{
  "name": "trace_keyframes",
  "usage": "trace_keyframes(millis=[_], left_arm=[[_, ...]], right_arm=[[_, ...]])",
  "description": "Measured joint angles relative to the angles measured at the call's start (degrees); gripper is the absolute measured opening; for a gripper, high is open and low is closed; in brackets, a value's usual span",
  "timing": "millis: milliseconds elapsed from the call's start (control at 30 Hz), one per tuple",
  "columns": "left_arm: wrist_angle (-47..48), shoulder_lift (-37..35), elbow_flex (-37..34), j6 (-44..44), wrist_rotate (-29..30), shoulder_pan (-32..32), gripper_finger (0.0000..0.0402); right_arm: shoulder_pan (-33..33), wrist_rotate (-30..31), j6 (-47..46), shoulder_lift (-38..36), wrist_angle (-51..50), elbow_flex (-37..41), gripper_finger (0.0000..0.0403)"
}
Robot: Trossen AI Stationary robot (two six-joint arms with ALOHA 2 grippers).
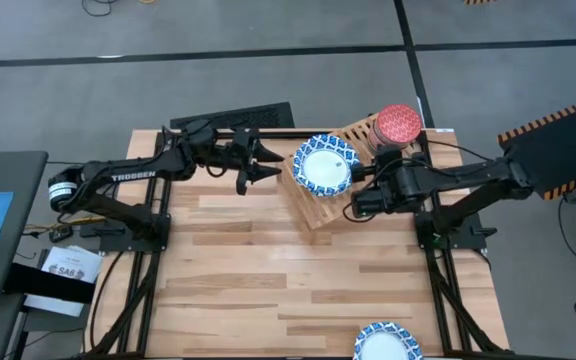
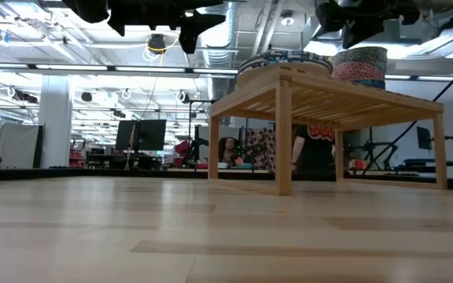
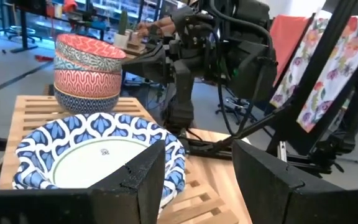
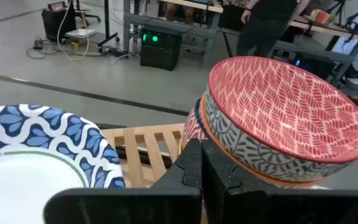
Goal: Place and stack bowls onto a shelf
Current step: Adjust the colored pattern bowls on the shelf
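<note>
A wide blue-and-white bowl sits on its base on the light slatted shelf. It shows close up in the left wrist view as the bowl. A stack of small patterned bowls, a red one on top, stands at the shelf's far right end. My left gripper is open, level, just left of the shelf, its fingers pointing at the wide bowl. My right gripper is shut, hovering by the shelf's near right side, aimed at the stack. A second wide bowl lies at the table's near edge.
The shelf stands askew on the far right part of the wooden tabletop. In the low view the shelf rests on four legs with open room beneath it. Both arms' bases flank the table. A dark flat item lies beyond the far edge.
</note>
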State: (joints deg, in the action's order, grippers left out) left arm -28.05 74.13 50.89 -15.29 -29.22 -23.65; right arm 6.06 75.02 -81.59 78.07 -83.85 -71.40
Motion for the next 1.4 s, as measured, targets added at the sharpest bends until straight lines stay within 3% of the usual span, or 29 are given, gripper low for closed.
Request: trace_keyframes(millis=[933, 1400], left_arm=[[0.4, 0.0, 0.0, 1.4, 1.6, -0.2, 0.0171], [0.4, 0.0, 0.0, 1.3, 1.6, -0.2, 0.0171]], right_arm=[[-5.0, -1.9, 9.3, 0.0, 0.5, 0.0, 0.0016], [-5.1, -6.7, 13.3, 0.0, 1.9, 0.0, 0.0016]])
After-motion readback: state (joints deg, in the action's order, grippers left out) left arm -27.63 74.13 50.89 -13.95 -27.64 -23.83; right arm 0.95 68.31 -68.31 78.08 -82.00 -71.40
